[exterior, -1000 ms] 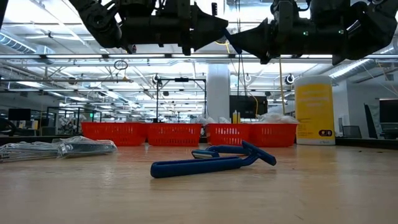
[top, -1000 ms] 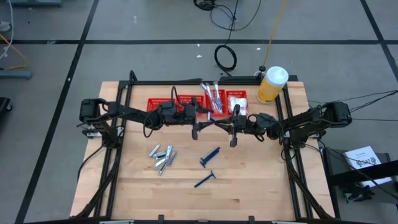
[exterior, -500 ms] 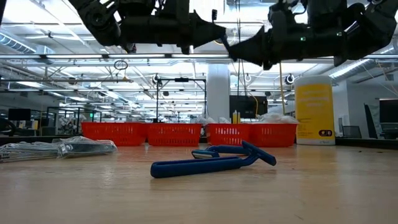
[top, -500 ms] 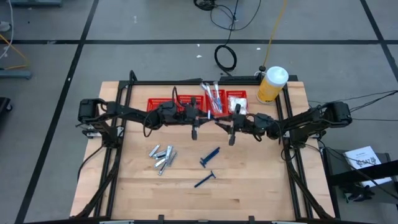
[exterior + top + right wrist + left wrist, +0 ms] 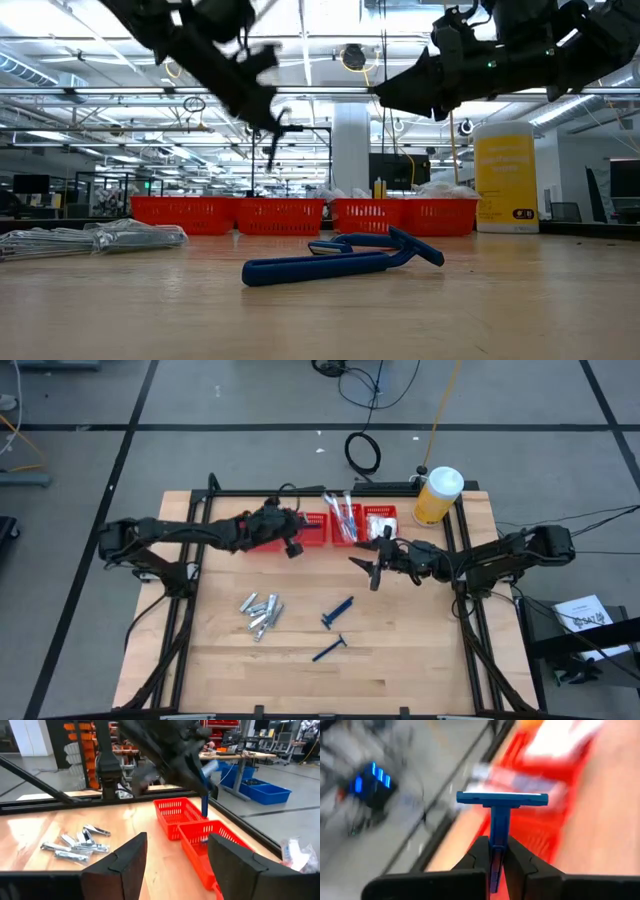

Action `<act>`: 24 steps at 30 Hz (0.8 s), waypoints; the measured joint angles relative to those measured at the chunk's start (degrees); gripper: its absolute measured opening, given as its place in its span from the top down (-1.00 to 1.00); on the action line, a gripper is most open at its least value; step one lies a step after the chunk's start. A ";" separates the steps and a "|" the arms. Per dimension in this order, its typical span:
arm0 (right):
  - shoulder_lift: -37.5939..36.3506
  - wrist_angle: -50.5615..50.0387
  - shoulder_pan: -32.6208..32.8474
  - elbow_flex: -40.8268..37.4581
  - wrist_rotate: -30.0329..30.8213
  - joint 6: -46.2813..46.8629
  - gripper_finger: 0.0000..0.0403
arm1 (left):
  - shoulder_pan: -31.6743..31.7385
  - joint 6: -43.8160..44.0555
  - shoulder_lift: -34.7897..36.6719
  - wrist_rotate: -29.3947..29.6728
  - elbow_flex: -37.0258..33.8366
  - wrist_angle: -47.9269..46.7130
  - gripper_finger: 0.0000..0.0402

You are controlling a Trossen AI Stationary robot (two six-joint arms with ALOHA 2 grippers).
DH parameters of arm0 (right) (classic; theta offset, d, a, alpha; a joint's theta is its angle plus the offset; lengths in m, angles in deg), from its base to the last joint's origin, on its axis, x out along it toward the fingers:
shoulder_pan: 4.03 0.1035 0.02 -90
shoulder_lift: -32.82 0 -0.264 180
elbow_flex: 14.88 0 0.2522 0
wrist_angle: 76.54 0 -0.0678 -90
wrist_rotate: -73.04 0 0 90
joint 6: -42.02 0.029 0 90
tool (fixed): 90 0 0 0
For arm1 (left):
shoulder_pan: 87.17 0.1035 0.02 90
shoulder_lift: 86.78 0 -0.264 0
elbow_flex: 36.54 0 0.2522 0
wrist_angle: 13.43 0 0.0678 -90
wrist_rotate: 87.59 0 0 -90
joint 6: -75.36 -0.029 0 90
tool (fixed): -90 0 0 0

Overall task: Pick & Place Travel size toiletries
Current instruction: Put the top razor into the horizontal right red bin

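My left gripper (image 5: 291, 547) is shut on a dark-blue razor (image 5: 499, 820) above the red mesh baskets (image 5: 300, 526) at the table's far side; it also shows in the low view (image 5: 270, 135). My right gripper (image 5: 372, 570) is open and empty, in the air to the right of it, and its wrist view shows the wide gap (image 5: 177, 865). Two more blue razors (image 5: 338, 610) (image 5: 328, 650) lie flat at mid-table. Several silvery-grey nail clippers (image 5: 260, 612) lie in a heap to their left. Wrapped toothbrushes (image 5: 342, 515) and white packets (image 5: 380, 520) lie in the baskets. My left gripper pinches the razor's handle (image 5: 494, 856) between its two fingers, which lie along the handle. The razor's head (image 5: 501, 797) sticks out beyond the fingertips. The gripper slants downward, and the razor (image 5: 204, 800) hangs clear above the baskets.
A big yellow white-capped bottle (image 5: 437, 495) stands at the far right corner. A black frame rail (image 5: 330, 491) runs along the far edge behind the baskets. Bare wood (image 5: 400, 660) lies at the near side of the table.
My left gripper has drawn away from my right gripper, toward the table's left and far edge over the baskets, and has tipped from level to slanting down, with the razor now in it. My right gripper has stayed about where it was.
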 joint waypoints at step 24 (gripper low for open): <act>-0.04 -1.33 -0.39 -0.02 -0.04 1.33 0.02 | 2.50 4.43 -8.06 -0.34 -0.04 -2.77 0.58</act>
